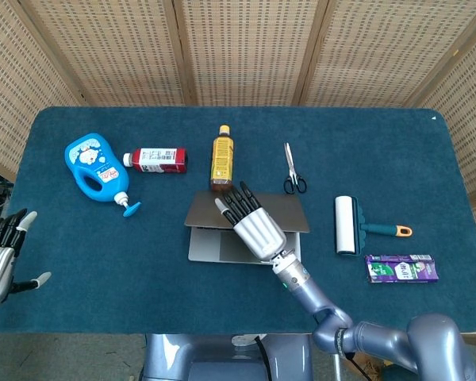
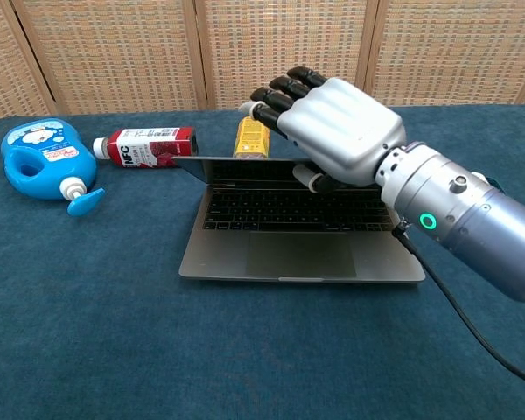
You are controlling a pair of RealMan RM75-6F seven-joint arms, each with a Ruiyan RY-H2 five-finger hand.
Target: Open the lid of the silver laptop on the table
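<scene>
The silver laptop (image 1: 226,248) lies mid-table with its lid (image 1: 202,213) raised partway; its keyboard (image 2: 280,210) shows in the chest view. My right hand (image 1: 255,225) holds the lid's free edge, with the fingers stretched over the lid's outer face and the thumb (image 2: 310,181) under the edge. In the chest view the same right hand (image 2: 332,131) hovers above the keyboard. At the table's near left edge, my left hand (image 1: 0,258) stays off the table with its fingers apart and nothing in it.
Behind the laptop lie a yellow bottle (image 1: 221,157), a red bottle (image 1: 155,159) and a blue jug (image 1: 95,165). Scissors (image 1: 293,171), a lint roller (image 1: 347,225) and a purple packet (image 1: 401,268) lie to the right.
</scene>
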